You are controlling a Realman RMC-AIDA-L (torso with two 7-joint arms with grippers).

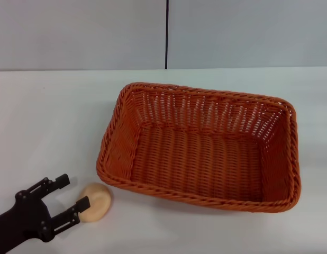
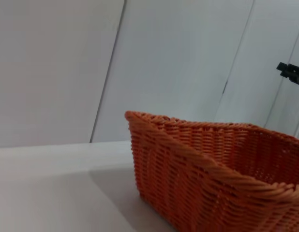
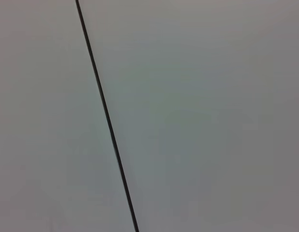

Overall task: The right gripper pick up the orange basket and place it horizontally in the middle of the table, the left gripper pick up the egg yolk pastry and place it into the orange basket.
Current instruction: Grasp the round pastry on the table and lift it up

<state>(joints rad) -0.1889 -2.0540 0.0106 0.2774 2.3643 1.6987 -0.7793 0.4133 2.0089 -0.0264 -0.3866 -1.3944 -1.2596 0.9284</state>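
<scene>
We record the orange basket resting upright on the table, occupying the centre and right of the head frame, its long side running across the frame with a slight tilt. Its interior shows only woven floor and openwork walls.

The egg yolk pastry lies on the table at the lower left of the head frame, just beside the basket's near-left corner and outside it.

The left gripper enters from the lower-left corner of the head frame. We note its 2 fingers spread wide; one fingertip overlaps the pastry's left edge, the other stands apart above it. We cannot tell whether that fingertip touches the pastry.

In the left wrist view, the basket's corner and braided rim fill the lower right, against a grey panelled wall.

The right gripper appears only at the upper right of the left wrist view; its wrist view shows only wall with 1 dark seam.
</scene>
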